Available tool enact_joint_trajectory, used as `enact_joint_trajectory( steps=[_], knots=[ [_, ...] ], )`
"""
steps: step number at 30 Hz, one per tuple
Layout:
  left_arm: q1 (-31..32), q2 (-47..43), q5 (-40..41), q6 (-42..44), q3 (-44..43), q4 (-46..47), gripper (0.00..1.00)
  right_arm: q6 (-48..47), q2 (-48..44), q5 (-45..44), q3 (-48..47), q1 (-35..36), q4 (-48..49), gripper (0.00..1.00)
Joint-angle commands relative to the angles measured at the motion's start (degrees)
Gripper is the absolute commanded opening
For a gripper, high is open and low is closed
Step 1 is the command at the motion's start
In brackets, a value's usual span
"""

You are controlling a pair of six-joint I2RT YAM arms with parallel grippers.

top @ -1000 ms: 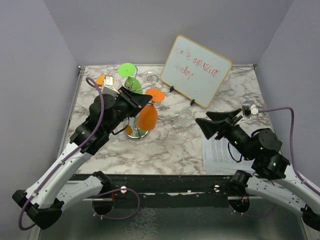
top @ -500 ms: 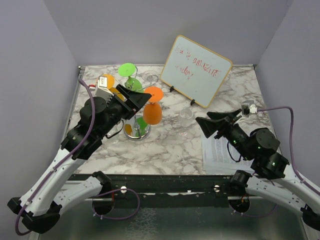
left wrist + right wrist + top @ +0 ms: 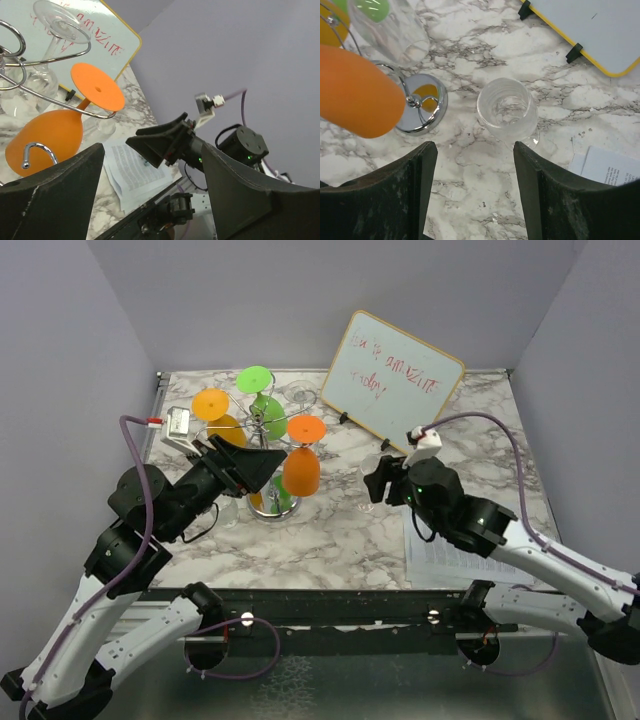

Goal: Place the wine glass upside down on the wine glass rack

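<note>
The wine glass rack [image 3: 270, 506] stands left of centre on its chrome base [image 3: 418, 105]. An orange wine glass [image 3: 300, 466] hangs upside down from a wire arm [image 3: 59, 102], foot [image 3: 97, 93] uppermost. My left gripper [image 3: 276, 457] is open just left of it and touches nothing; its open jaws [image 3: 152, 161] frame only the far scene. A clear wine glass [image 3: 507, 111] stands upright on the marble right of the rack [image 3: 371, 481]. My right gripper [image 3: 473, 150] hovers open just above and short of that glass [image 3: 379, 480].
A second orange glass [image 3: 211, 405], a green one [image 3: 256, 379] and a clear one [image 3: 390, 30] also hang on the rack. A yellow-framed whiteboard [image 3: 391, 379] leans at the back. Printed paper [image 3: 432, 550] lies at the front right.
The left gripper opened, let go of the orange glass and drew back left; the glass now hangs on the rack. The right arm swung forward and left over the clear glass.
</note>
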State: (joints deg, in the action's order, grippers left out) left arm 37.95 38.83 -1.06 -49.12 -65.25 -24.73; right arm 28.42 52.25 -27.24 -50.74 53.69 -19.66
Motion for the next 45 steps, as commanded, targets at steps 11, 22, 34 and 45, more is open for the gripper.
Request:
enact_joint_trajectory(
  steps=[11, 22, 34, 45],
  knots=[
    [0.1, -3.4, -1.9, 9.4, 0.0, -1.1, 0.79, -3.3, 24.0, -7.9, -15.3, 0.3, -7.5, 0.51],
    [0.1, -2.6, -0.4, 9.7, 0.1, -1.1, 0.80, -6.6, 30.8, -1.9, -16.6, -2.1, -4.6, 0.37],
    [0.1, -0.6, -3.7, 8.6, -1.2, -0.7, 0.80, -8.0, 31.8, 1.4, -16.6, -4.5, -4.2, 0.08],
    [0.1, 8.0, -17.0, -0.7, -5.1, 8.6, 0.80, -7.6, 16.9, -4.5, -10.8, -4.6, 3.8, 0.01]
  ],
)
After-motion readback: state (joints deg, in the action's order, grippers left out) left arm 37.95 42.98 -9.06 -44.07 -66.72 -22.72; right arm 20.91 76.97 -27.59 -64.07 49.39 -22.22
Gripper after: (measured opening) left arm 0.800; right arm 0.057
